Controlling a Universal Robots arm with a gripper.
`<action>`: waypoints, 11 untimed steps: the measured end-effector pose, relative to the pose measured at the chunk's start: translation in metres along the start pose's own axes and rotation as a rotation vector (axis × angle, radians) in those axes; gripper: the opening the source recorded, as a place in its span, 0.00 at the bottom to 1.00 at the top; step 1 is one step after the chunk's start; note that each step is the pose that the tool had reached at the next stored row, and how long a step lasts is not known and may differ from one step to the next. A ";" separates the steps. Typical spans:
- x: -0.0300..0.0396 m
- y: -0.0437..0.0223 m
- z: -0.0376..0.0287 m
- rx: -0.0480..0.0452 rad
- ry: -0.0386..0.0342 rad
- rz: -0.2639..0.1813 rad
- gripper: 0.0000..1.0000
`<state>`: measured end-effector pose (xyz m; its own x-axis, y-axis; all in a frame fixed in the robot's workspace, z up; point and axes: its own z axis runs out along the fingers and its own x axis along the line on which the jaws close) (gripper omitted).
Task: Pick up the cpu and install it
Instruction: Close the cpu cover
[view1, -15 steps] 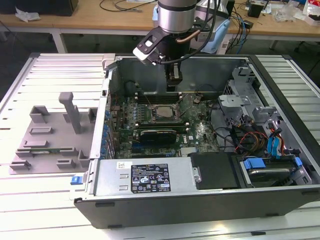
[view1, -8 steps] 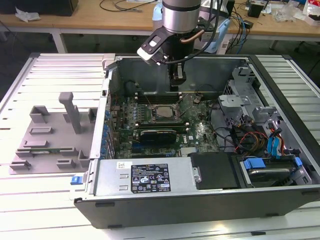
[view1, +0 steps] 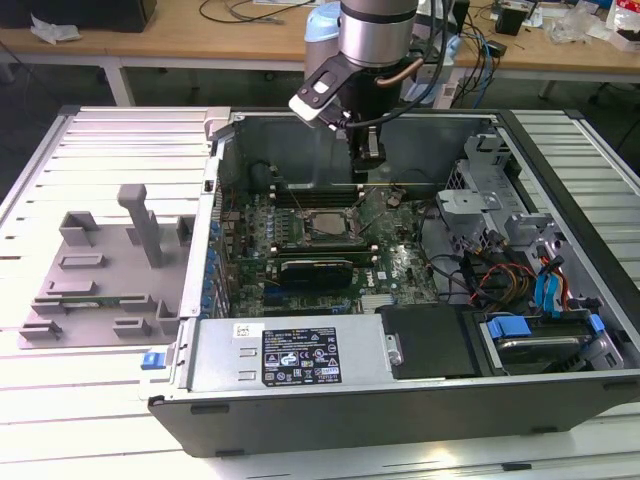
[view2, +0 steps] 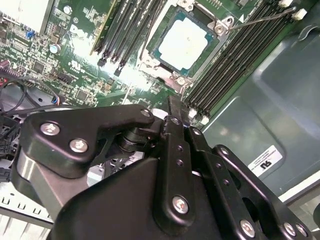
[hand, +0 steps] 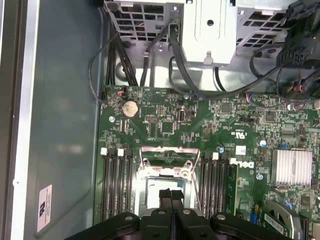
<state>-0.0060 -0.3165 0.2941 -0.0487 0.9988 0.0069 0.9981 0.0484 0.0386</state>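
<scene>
Silvery cpu (view2: 184, 41) lying in the motherboard socket (view2: 216, 26).
I read the gripper (hand: 171, 194) as closed, fingers pressed together, holding nothing, near the cpu.

The DELL logo on the motherboard is clear enough to read. Inside the computer case (view1: 400, 412), a metal panel carries a black label (view1: 301, 357) with white print and a small white sticker (view1: 248, 330) just beside it. A wall sticker (view2: 265, 158) (hand: 44, 207) sits on the case's inner wall in both wrist views.
</scene>
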 end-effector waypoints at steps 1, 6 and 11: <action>-0.0001 0.0011 0.0001 -0.0001 0.0000 0.000 0.11; -0.0005 0.0111 0.0004 -0.0001 0.0000 0.000 0.11; -0.0011 0.0234 0.0010 -0.0001 0.0001 0.000 0.11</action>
<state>0.0175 -0.3164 0.2940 -0.0488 0.9988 0.0071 0.9981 0.0485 0.0387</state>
